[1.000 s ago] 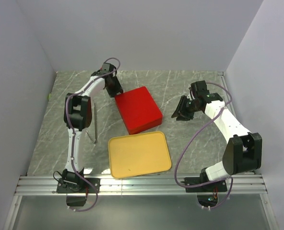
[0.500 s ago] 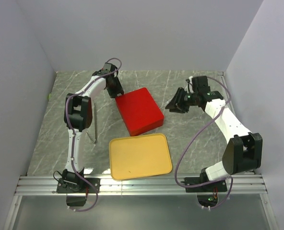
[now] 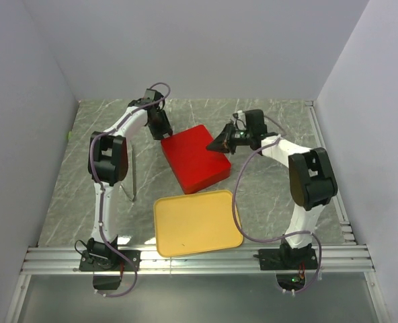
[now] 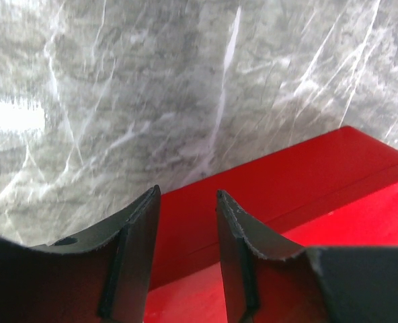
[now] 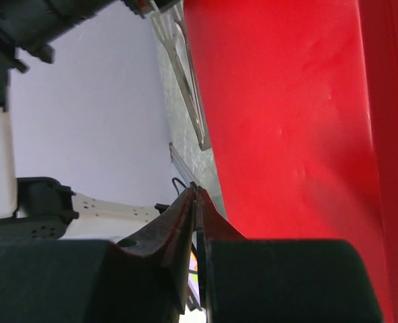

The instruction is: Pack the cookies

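No cookies show in any view. A closed red box (image 3: 194,157) lies mid-table; it also shows at the lower right of the left wrist view (image 4: 306,195) and fills the right wrist view (image 5: 286,121). My left gripper (image 3: 164,129) is at the box's back left corner, its jaws a little apart over the red edge with nothing between them (image 4: 185,192). My right gripper (image 3: 216,144) is at the box's back right edge, turned sideways, its jaws pressed together and empty (image 5: 197,190).
A yellow tray (image 3: 197,222) lies empty in front of the red box. A thin metal tool (image 3: 133,173) lies on the marble table left of the box and shows in the right wrist view (image 5: 187,81). Walls enclose the table on three sides.
My right arm has swung left across the table and its gripper has reached the red box's right edge. My left gripper has stayed at the box's back left corner.
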Controlling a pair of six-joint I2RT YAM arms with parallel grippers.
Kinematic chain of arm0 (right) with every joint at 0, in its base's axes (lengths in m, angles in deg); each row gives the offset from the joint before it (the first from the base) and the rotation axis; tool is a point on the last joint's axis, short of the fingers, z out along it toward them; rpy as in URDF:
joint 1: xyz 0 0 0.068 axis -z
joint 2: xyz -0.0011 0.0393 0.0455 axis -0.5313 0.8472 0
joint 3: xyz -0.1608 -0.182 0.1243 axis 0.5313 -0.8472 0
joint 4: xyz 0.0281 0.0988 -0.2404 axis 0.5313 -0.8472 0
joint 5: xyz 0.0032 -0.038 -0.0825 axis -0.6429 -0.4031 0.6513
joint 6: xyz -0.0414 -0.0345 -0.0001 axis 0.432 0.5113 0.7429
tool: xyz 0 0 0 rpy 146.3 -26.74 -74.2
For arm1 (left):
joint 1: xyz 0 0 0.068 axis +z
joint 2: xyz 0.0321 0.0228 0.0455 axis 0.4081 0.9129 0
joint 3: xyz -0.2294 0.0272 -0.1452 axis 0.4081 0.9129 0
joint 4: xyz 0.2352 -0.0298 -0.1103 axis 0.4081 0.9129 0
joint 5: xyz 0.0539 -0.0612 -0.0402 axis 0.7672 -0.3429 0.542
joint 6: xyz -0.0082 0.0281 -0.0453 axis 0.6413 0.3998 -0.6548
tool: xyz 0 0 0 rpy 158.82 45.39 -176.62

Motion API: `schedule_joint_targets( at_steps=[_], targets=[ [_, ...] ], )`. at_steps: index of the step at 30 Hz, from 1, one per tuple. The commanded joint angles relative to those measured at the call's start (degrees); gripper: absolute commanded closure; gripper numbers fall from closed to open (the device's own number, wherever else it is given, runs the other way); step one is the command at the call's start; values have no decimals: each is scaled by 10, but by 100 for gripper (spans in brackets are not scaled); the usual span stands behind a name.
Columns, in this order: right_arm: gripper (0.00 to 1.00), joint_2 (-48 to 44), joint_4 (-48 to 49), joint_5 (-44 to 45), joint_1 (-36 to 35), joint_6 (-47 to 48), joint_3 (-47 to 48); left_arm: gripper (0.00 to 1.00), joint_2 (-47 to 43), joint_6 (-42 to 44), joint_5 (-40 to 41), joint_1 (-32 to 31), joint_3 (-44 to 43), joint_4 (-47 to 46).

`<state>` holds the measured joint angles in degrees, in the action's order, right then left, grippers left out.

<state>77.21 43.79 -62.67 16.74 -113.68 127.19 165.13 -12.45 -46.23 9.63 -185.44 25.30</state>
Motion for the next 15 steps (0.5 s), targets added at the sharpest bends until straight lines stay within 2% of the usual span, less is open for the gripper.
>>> schedule_joint_targets(
  at_steps=[1, 7, 15],
  targets=[
    [88, 10, 135, -36, -10, -48, -33, 55, -51, 20, -18, -7, 3, 37],
    [89, 68, 220, -39, -9, -82, -109, 55, -70, 21, -13, -9, 14, 53],
    [89, 113, 244, -40, -8, -90, -146, 56, -93, -2, -6, -15, 48, 43]
  ],
)
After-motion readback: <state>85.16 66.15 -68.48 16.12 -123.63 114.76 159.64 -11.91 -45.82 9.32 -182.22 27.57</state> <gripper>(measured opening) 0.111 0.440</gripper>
